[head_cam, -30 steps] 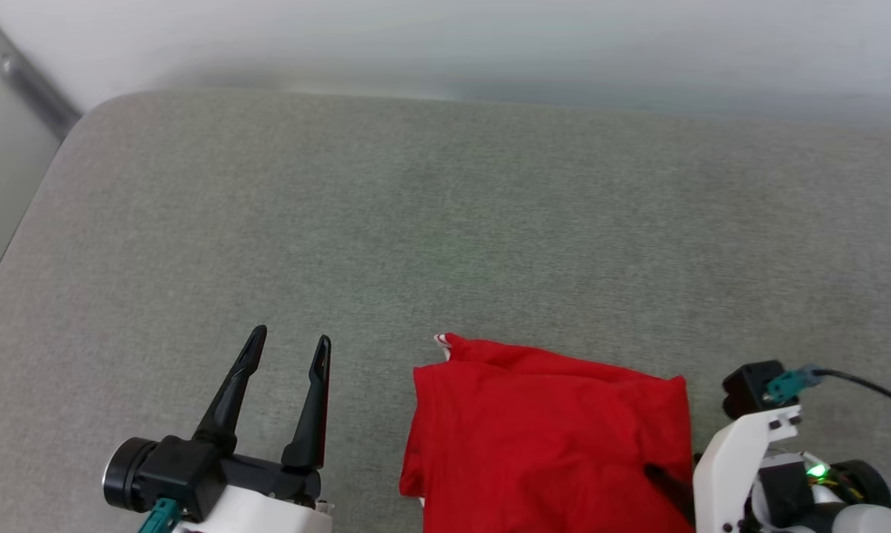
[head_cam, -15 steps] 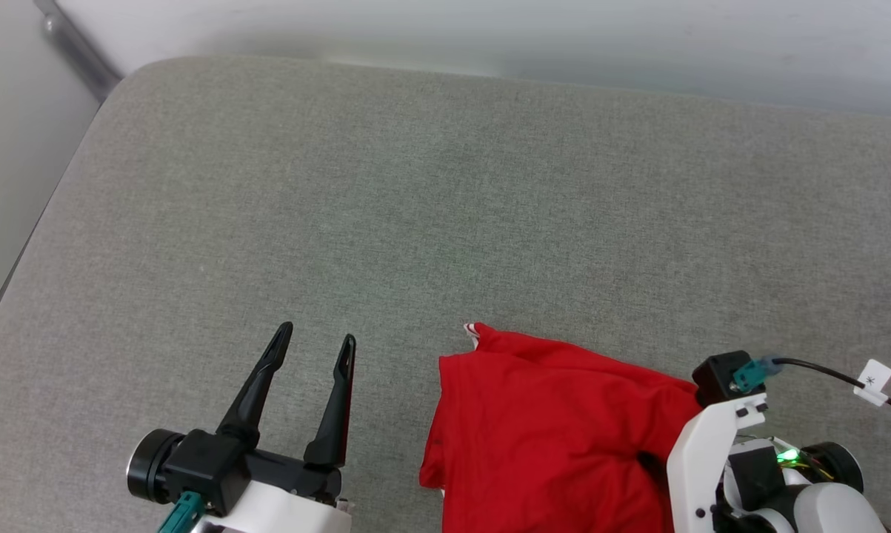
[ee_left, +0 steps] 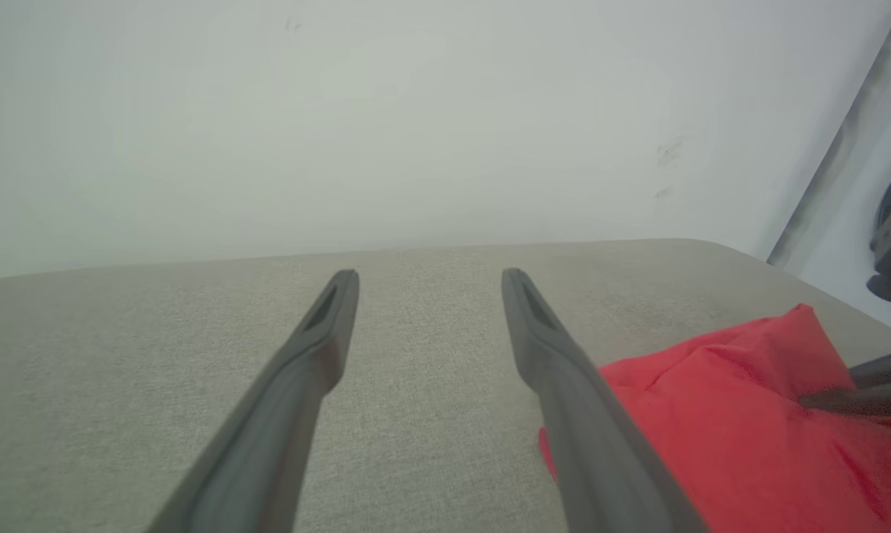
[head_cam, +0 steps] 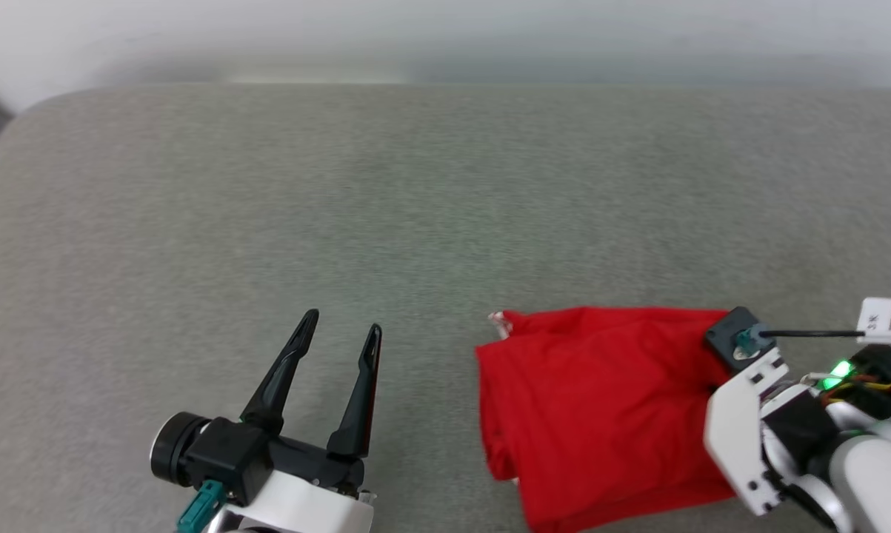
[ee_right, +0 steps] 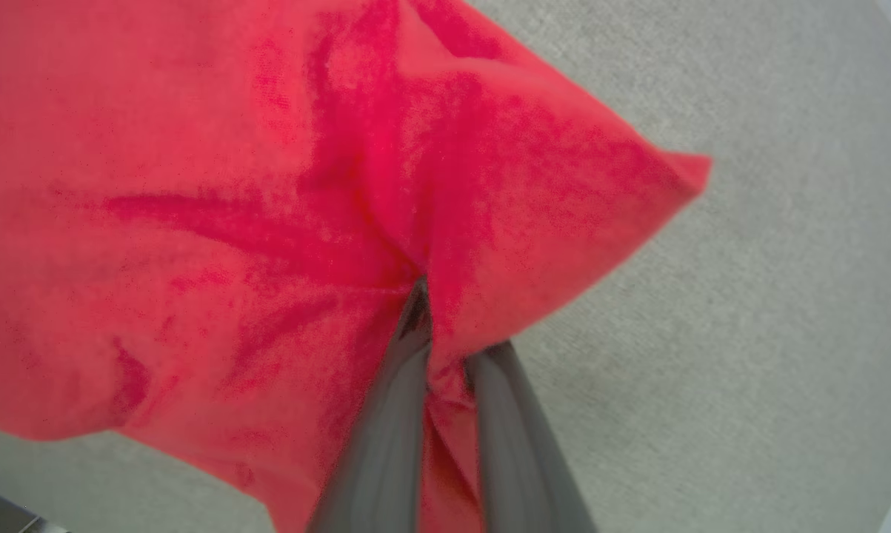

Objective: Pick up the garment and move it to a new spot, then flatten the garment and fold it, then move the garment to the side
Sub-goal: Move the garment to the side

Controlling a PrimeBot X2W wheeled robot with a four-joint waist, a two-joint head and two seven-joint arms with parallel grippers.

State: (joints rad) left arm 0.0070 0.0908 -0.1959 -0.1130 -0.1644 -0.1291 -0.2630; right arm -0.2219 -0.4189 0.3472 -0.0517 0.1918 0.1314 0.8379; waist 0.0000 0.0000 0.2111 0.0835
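At the near right of the grey cushion [head_cam: 341, 185], the right claw [ee_right: 449, 326] has just snapped closed from a wide spread, and it now pinches a raised ridge of the red shirt [head_cam: 601, 400]. In the right wrist view its two dark fingers [ee_right: 386, 444] stand pressed together with a pleat of fabric bunched between them, and creases fan out from that point across the cloth. The pinch sits close to the shirt's corner towards the cushion's right side, which juts out over bare cushion just past the fingertips.

The rest of the shirt lies on the near right part of the cushion as a compact, roughly squared bundle. Only plain red shows, apart from a scrap of striped trim [head_cam: 501, 320] at the corner nearest the cushion's middle. The head camera has swung during the same second, so the bundle's new place in that view says little about any real shift.

Over the near left of the cushion, the left claw [head_cam: 341, 323] hangs spread wide and empty. It is beside the shirt but not touching it.

Judging by the tidy shape, the folding looks done. This fresh grip is probably the start of carrying the shirt off to the side. A one-point pinch near a corner may let the layers slide apart once lifted.
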